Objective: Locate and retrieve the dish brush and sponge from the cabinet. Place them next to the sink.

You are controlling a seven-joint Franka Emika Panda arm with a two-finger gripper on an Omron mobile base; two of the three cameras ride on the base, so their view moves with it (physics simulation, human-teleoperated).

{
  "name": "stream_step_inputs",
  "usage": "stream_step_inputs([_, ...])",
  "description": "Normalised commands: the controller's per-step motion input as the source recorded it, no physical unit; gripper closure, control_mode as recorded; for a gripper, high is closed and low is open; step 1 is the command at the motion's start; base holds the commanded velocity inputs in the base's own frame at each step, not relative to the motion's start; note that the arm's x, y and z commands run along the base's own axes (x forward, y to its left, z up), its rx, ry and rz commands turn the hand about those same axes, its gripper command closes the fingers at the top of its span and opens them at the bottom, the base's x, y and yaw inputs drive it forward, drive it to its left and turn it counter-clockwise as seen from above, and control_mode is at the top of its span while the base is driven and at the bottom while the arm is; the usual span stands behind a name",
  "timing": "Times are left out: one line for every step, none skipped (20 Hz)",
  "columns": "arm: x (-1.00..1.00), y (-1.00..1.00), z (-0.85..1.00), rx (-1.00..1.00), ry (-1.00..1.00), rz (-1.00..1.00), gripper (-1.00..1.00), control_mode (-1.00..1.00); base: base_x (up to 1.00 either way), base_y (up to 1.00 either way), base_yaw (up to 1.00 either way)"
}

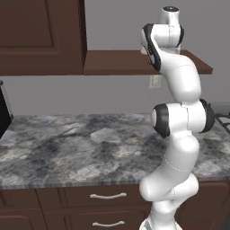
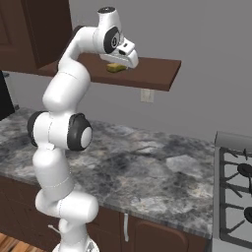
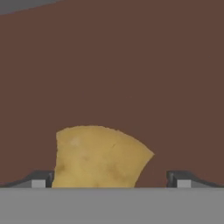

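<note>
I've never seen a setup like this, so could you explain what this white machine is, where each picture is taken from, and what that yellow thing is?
It is a white robot arm in a simulated kitchen. Two pictures come from cameras behind it, left and right, looking over a grey stone counter. The third looks out from its hand. Its gripper is open above a brown shelf board, with a yellow sponge lying between the fingertips. Nothing is held yet.
</note>
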Motion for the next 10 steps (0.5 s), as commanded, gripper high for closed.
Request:
stream_step_inputs([-0.10, 0.00, -0.33, 0.09, -0.01, -0.04, -1.00, -1.00, 0.00, 0.00, 0.00])
stream_step_inputs([-0.05, 0.05, -0.23, 0.06, -0.02, 0.00, 1.00, -1.00, 0.00, 0.00, 0.00])
stream_step_inputs([0.00, 0.14, -0.12, 0.02, 0.00, 0.00, 1.00, -1.00, 0.00, 0.00, 0.00])
stream_step_inputs([0.02, 0.19, -0.01, 0.00, 0.04, -0.02, 1.00, -1.00, 0.00, 0.00, 0.00])
stream_step_inputs([0.00, 0.19, 0.00, 0.00, 0.02, -0.03, 1.00, -1.00, 0.00, 0.00, 0.00])
stream_step_inputs([0.00, 0.25, 0.02, -0.05, 0.00, -0.04, 1.00, -1.00, 0.00, 0.00, 0.00])
stream_step_inputs([0.00, 0.32, 0.05, -0.08, 0.04, -0.05, 1.00, -1.00, 0.00, 0.00, 0.00])
stream_step_inputs([0.00, 0.32, 0.00, -0.12, 0.06, -0.05, 1.00, -1.00, 0.00, 0.00, 0.00])
stream_step_inputs([0.00, 0.28, 0.16, -0.12, 0.07, -0.03, 1.00, -1.00, 0.00, 0.00, 0.00])
stream_step_inputs([-0.08, 0.14, 0.29, -0.15, 0.00, -0.02, 1.00, -1.00, 0.00, 0.00, 0.00])
